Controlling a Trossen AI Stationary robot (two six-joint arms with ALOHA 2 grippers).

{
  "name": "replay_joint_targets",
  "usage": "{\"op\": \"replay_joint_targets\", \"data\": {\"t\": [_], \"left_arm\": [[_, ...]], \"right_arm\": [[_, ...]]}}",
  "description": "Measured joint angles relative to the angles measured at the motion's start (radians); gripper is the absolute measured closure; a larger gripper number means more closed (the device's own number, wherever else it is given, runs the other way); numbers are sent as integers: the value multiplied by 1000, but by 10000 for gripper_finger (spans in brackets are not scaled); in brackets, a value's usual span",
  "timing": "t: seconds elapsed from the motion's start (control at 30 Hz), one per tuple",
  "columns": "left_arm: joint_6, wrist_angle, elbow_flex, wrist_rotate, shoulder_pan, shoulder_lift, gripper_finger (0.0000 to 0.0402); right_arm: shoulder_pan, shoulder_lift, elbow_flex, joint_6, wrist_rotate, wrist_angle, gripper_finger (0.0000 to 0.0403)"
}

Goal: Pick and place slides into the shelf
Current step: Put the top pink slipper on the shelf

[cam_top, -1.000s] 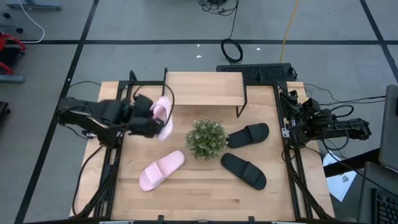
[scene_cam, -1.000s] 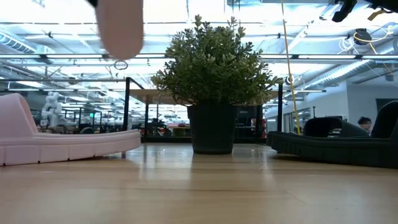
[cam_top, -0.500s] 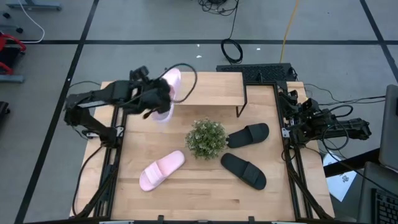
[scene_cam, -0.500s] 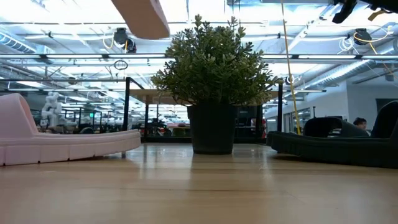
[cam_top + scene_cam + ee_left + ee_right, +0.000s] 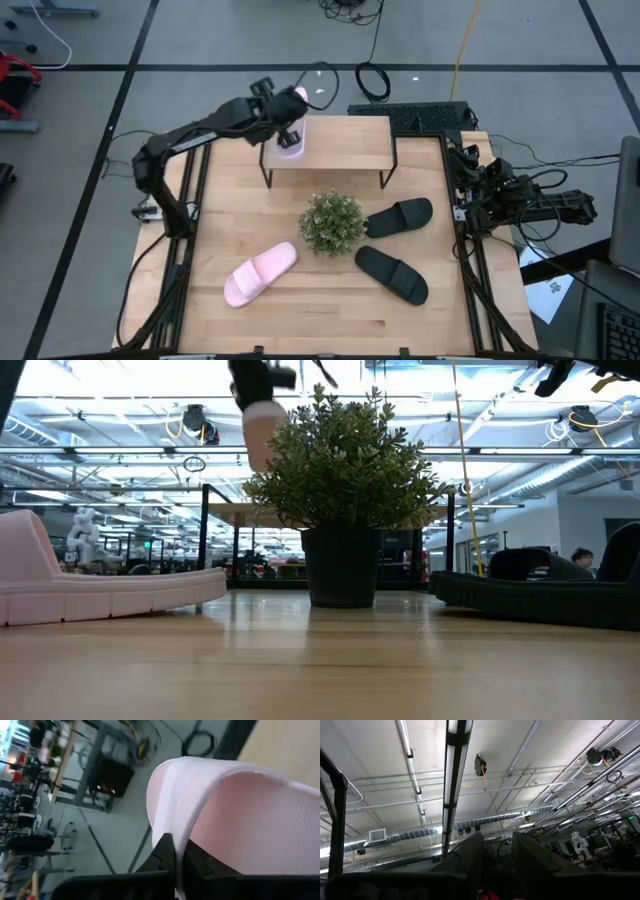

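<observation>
Pale pink textured slide [image 5: 291,139], clenched in the left claw [image 5: 281,122], above the wooden shelf [image 5: 345,143].

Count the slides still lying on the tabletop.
3: one pale pink slide front-left, two matte black slides right of the plant. The fourth pink slide is in the left tool over the shelf's left end.
</observation>
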Motion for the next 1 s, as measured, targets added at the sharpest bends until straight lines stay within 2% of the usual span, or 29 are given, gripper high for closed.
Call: {"op": "replay_joint_targets", "data": {"t": [0.27,0.57,0.7,0.9,1.0], "left_arm": [[80,31,-2,15,43,119,402],[91,30,-26,27,37,64,402],[99,53,-123,27,36,-19,402],[167,296,-333,31,18,-153,402],[188,336,-382,22,3,-171,402]], "right_arm": [[0,0,0,0,0,0,303],[0,0,0,-1,0,-1,303],[0,0,0,-4,0,-8,303],[0,0,0,-15,81,-10,303],[0,0,0,-15,105,-12,303]]}}
